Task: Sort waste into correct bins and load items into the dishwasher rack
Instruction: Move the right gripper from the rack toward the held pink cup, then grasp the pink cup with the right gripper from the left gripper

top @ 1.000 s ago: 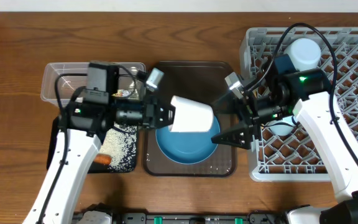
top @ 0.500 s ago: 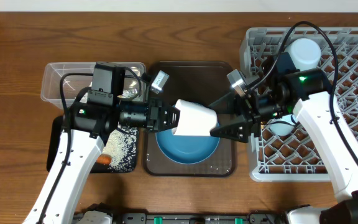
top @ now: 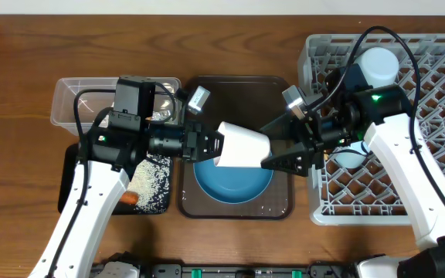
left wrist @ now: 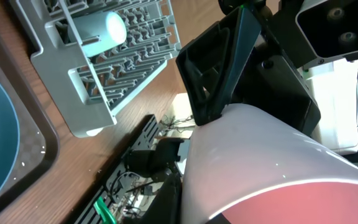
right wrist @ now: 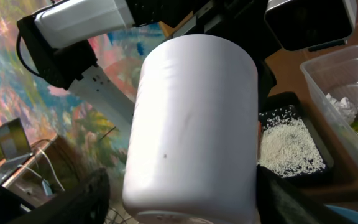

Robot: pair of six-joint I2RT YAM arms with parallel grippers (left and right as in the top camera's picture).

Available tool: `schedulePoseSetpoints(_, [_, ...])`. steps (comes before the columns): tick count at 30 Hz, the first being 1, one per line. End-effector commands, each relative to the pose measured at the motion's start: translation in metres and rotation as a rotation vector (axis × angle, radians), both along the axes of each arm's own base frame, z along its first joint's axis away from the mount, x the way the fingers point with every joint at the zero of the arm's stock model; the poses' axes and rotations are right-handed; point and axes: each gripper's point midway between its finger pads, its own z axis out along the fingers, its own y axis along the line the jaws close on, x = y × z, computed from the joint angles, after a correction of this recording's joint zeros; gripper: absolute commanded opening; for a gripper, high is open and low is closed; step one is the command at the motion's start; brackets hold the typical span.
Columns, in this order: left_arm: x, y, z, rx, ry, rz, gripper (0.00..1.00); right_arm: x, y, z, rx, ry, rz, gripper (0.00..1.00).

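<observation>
The pink cup (top: pixel 242 147), white outside and pink inside (left wrist: pixel 260 162), hangs on its side above the round blue plate (top: pixel 230 185). My left gripper (top: pixel 215 145) is shut on its rim end. From the right, my right gripper (top: pixel 266 147) is closing its fingers on both sides of the cup's base end (right wrist: pixel 194 118). The plate lies on the brown tray (top: pixel 238 85). The grey dishwasher rack (top: pixel 439 93) stands at the right with a light-blue cup (top: pixel 378 66) upside down in it.
At the left, the clear tub (top: pixel 68 100) holds a crumpled napkin (right wrist: pixel 353 112). In front of it, the black tray (top: pixel 66 193) holds white rice (top: pixel 154 181) and a small carrot (top: pixel 127 198). My right arm reaches out over the rack's left edge.
My left gripper carried the cup a little to the right, between the right gripper's fingers. Those fingers stood wide apart and have begun to narrow onto the cup. My arms have hardly moved in the last half second.
</observation>
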Motion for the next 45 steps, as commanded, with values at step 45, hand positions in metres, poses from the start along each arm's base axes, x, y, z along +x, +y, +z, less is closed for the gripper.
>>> schedulePoseSetpoints(45, [0.003,-0.001,0.003,0.001,-0.043,0.002,0.06,0.000,0.036,-0.008,-0.099,-0.009,0.063,0.37])
